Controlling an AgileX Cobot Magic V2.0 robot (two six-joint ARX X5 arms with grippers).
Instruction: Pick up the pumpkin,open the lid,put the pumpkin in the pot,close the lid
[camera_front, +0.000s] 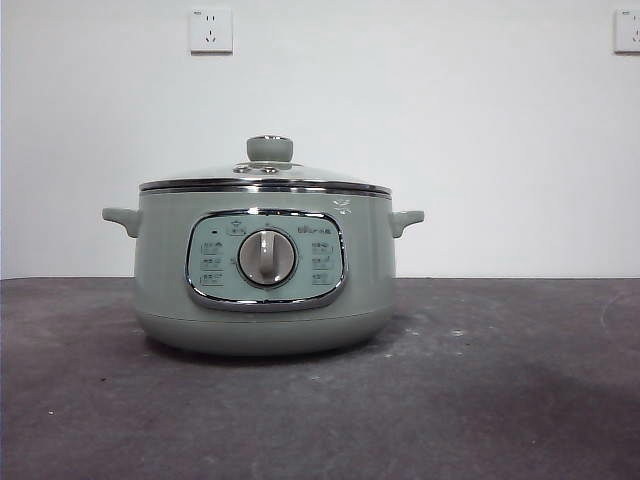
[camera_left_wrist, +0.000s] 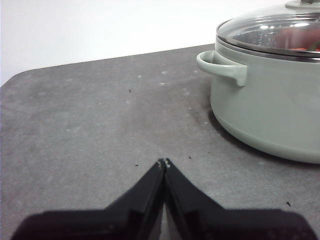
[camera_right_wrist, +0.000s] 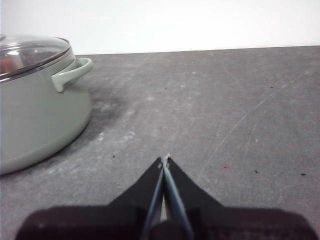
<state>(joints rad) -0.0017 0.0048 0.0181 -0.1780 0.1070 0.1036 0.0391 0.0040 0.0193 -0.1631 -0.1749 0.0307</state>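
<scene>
The table is dark grey and scuffed, and its far edge meets a white wall that carries two sockets. The pot stands about midway along that far edge, a broad sage-green cooker. Only the front view shows its chrome-framed panel with the silver dial, and both small side handles at once; each wrist view shows just one handle and a plain green flank.

The lid sits closed on the pot, its chrome rim level all round, with the pale-green knob upright in the middle. From the front the dome looks pale and nothing inside can be made out. The wrist views look down through the glass: in the left one an orange-red smear shows under the lid, and in the right one a fainter reddish patch at the picture's edge. That colour fits the pumpkin, inside the pot, but its ribs and stem are blurred by glare and cut off.

The left gripper hangs over bare table beside one handle, its jaws pressed together on nothing. The right gripper hangs likewise on the pot's other side, jaws together and empty. Neither arm appears in the front view.
</scene>
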